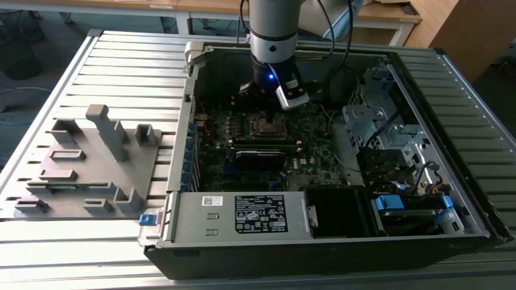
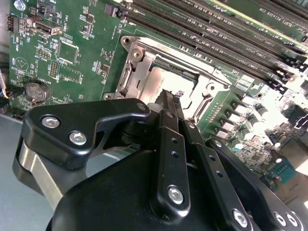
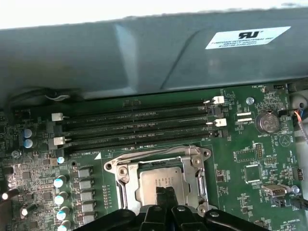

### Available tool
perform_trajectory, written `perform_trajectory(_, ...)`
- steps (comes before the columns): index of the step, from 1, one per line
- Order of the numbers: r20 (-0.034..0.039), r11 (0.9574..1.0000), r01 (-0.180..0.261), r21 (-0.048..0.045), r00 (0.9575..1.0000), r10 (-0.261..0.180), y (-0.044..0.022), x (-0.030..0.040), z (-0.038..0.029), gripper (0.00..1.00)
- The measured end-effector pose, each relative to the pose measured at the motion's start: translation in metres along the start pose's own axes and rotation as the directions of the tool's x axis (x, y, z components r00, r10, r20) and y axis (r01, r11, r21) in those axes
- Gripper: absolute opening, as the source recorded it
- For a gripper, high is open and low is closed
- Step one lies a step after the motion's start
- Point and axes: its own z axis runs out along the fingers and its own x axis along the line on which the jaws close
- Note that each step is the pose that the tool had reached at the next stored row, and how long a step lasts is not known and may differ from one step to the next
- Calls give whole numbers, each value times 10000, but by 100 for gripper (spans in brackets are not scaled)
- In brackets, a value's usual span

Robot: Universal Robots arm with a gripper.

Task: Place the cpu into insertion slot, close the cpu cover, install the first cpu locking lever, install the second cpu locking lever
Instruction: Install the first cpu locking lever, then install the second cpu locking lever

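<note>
Black steel all round: the open computer case (image 1: pixel 451 199) lies on its side on a ribbed grey table (image 1: pixel 121 60), and inside it sits the green motherboard (image 1: pixel 234 166), a power supply box (image 1: pixel 241 214) along the near wall, and a drive cage (image 1: pixel 379 121) at the exterior view's right. On the table at the exterior view's left rests one grey moulded fixture tray (image 1: pixel 81 175).

Four long black memory slots (image 3: pixel 139 127) run side by side beyond the socket in the first wrist view. One round coin battery (image 3: pixel 267 122) is on the board nearby.

The arm (image 1: pixel 274 36) reaches down into the case, and the gripper (image 3: pixel 166 195) hangs right over the socket. The cpu (image 3: pixel 156 183), dull silver-grey, lies flat in the insertion slot (image 3: pixel 122 185). The cpu cover (image 3: pixel 197 168), a thin silver frame, surrounds it, apparently lying down over the socket.

The jaws are drawn together, their two slim black fingers (image 2: pixel 169 103) meeting at a narrow tip, with nothing visibly pinched between them. That tip is roughly above the middle of the cpu's metal top in both wrist views; whether it touches the chip I cannot tell.
</note>
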Motion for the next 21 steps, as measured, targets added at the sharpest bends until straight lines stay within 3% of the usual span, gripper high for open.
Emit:
perform_trajectory(7,0,10000,-2,-6,10000,2,5,-8,-114,10)
perform_trajectory(21,-2,10000,-1,-4,10000,1,8,-12,-158,10)
